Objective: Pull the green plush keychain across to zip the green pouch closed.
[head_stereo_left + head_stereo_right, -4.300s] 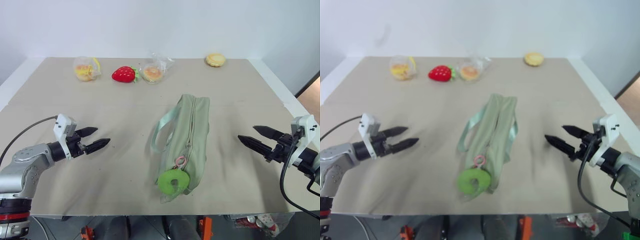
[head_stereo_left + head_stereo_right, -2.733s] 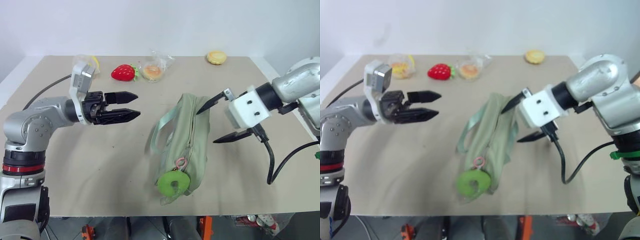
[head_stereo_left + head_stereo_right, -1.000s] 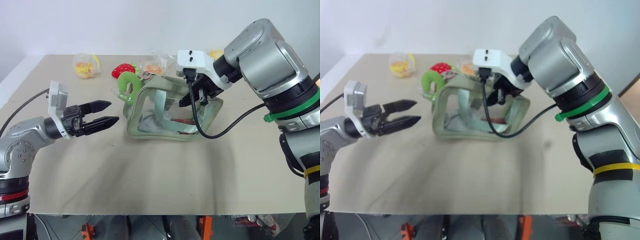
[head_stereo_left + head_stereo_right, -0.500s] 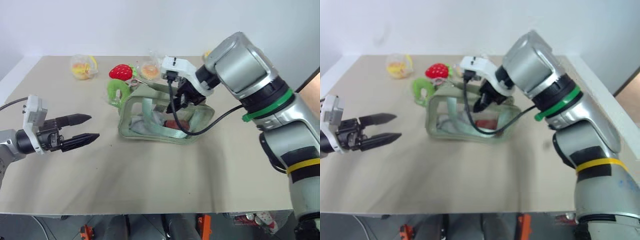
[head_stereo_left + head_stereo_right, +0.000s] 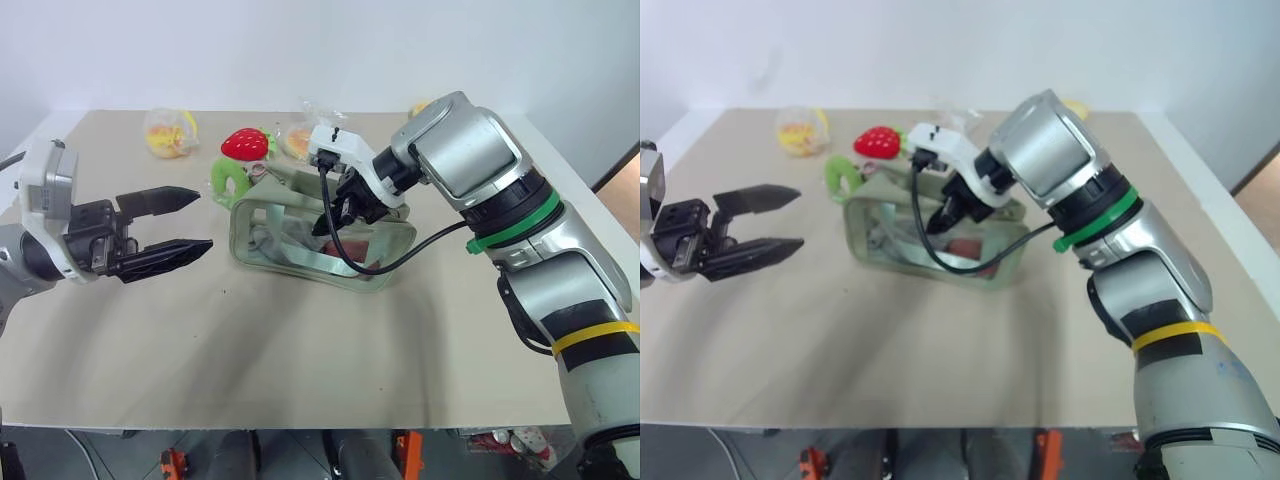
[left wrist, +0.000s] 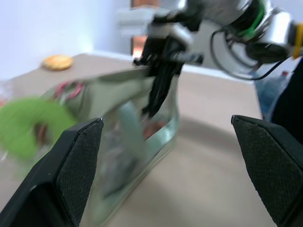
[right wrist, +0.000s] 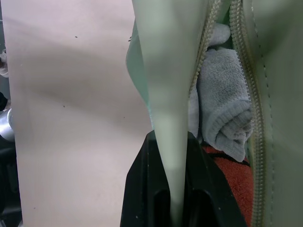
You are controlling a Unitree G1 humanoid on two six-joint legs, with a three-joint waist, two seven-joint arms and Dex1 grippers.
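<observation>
Beyond the open left gripper [image 5: 195, 221], the green plush keychain [image 5: 228, 178] hangs untouched.

Tan table [image 5: 300, 370] is carrying everything. Green pouch [image 5: 300, 255] is standing on it near the middle, clear side panel facing the camera, top zipper open. Along the far edge a clear bag of yellow food [image 5: 168, 134], a red plush strawberry [image 5: 246, 144], a second clear bag with a bun [image 5: 300, 140] and a loose yellow bun [image 5: 1076, 108] are lying in a row. Near half of the tabletop is lying bare.
</observation>
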